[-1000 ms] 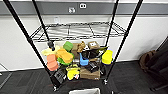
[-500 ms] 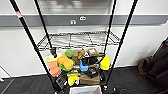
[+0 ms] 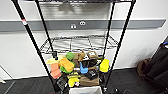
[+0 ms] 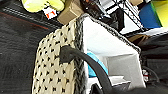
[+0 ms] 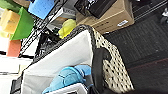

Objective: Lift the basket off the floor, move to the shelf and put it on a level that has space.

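Observation:
The basket (image 4: 53,72) is beige woven wicker with dark flecks and a white lining. In the left wrist view one dark handle loop (image 4: 82,62) stretches from its side toward the camera. The right wrist view shows the basket (image 5: 112,70) from the other side, with its second handle (image 5: 98,67) and a blue soft thing (image 5: 66,76) inside. In the head view its white-lined rim (image 3: 85,90) sits at the bottom centre, right in front of the shelf (image 3: 32,42). The level (image 3: 78,43), a bare silvery wire grid, lies at mid height above the basket.
The tier below the grid is crowded with yellow, orange and green clutter (image 3: 66,65) and a brown cardboard box (image 3: 87,81). A white wall with a grey band stands behind. Dark bags (image 3: 156,65) sit on the carpet (image 3: 22,86) to the right.
The whole head picture has shifted: the rack looks slightly smaller and its cluttered tier sits lower in the picture. The basket rim stays at the bottom edge.

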### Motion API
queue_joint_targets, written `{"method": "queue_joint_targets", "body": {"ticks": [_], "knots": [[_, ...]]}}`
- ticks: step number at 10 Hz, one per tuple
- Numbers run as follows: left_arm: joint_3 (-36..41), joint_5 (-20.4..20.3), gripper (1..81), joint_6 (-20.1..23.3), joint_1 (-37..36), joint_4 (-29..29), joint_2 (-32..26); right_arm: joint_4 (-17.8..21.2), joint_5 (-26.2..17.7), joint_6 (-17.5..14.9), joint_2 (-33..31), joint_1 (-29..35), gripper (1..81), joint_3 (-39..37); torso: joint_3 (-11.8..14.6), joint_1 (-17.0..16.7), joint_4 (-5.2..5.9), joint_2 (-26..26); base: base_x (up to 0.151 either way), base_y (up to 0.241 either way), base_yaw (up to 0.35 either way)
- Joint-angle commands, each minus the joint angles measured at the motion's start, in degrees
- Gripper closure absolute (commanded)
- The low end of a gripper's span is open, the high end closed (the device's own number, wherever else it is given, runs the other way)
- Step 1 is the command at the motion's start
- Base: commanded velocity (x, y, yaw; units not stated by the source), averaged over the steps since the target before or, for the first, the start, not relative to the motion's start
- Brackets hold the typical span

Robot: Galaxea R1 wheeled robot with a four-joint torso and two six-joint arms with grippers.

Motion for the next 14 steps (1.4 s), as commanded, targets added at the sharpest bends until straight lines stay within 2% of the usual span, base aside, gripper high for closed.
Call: {"method": "queue_joint_targets", "body": {"ticks": [1, 3, 6, 8, 14], "knots": [[9.2, 0.9, 81.1, 0.2, -7.1, -0.3, -7.3, 1.4, 2.1, 0.6, -8.7, 7.0, 81.1, 12.3, 0.0, -3.7, 0.0, 5.7, 0.0, 0.0, 0.0], [13.1, -2.3, 81.1, 0.2, -7.1, -0.3, -10.1, 1.4, 2.7, 0.9, -11.5, 7.4, 81.1, 15.8, 0.0, -6.1, 0.0, 9.4, 0.0, 0.0, 0.0], [16.9, -2.8, 81.1, 0.1, -7.2, -0.2, -12.8, 1.5, 3.3, 1.6, -16.1, 8.3, 81.1, 21.3, 0.0, -9.9, 0.0, 15.3, 0.0, 0.0, 0.0], [19.3, -4.5, 81.1, 0.2, -7.3, -0.2, -14.9, 1.5, 3.7, 1.7, -18.1, 9.3, 81.1, 24.2, 0.0, -12.3, 0.0, 19.1, 0.0, 0.0, 0.0], [20.9, -3.8, 81.1, 0.1, -10.8, -0.5, -12.4, 1.6, 2.3, 2.0, -11.5, 13.7, 81.1, 22.8, 0.0, -19.9, 0.0, 30.8, 0.0, 0.0, 0.0]]}}
